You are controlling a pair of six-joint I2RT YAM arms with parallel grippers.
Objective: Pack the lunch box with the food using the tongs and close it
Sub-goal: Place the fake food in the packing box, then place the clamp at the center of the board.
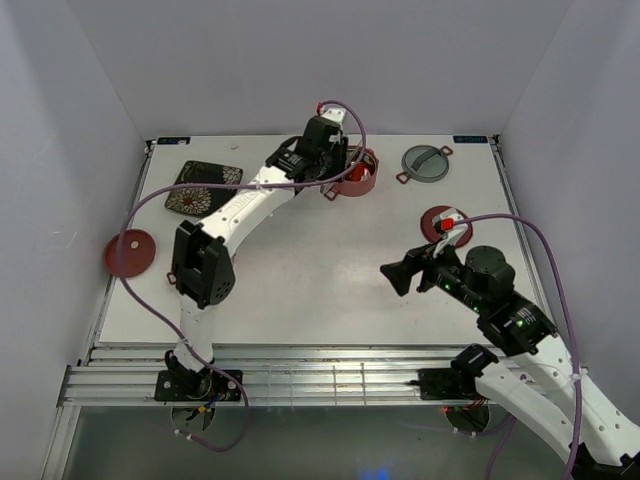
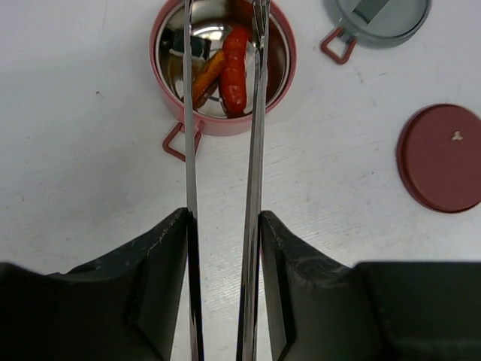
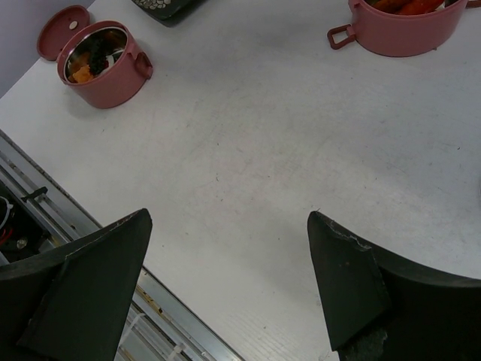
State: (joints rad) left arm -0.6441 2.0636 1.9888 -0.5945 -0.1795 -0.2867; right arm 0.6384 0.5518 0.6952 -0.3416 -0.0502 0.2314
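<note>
Left claw (image 2: 223,218) is clamped on the tongs (image 2: 255,150), whose slim arms reach over a dark-red bowl (image 2: 284,83) at the far side of the desk (image 1: 320,280); orange and red food pieces (image 2: 234,71) lie in it. Right claw (image 3: 228,218) stands wide apart, holding nothing, above the desk's near right part. The second bowl (image 3: 113,94), also holding food, sits well apart from the first, just beside a red disc lid (image 3: 60,26).
</note>
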